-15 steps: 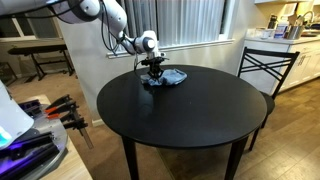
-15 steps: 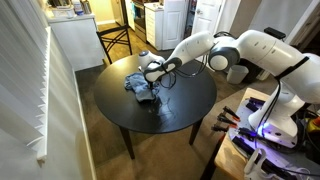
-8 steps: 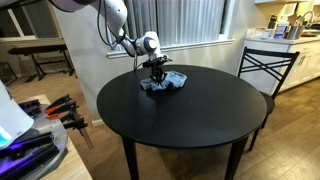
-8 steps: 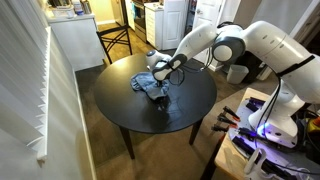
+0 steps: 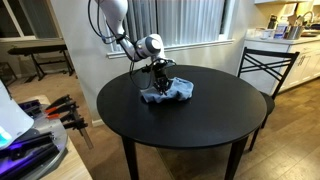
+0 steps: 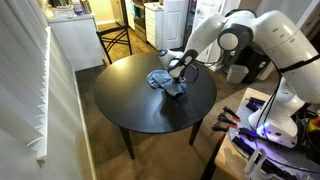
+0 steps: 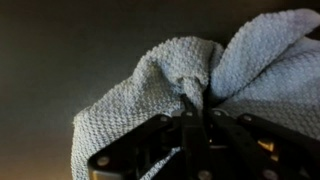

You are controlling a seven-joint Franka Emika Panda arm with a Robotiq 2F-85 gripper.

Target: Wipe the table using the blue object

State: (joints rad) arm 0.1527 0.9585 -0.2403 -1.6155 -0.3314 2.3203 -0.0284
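Blue knitted cloth (image 7: 140, 85) lies bunched on black table (image 5: 185, 128), pinched by the hand (image 7: 196, 106)

A black metal chair (image 5: 262, 65) stands at the right of an exterior view, with a cluttered kitchen counter (image 5: 296, 42) in the upper right corner. Vertical blinds (image 5: 190, 20) fill the top centre. Orange-handled clamps (image 5: 68, 112) lie at the lower left. A white door (image 6: 172, 22) stands at the top centre of an exterior view.
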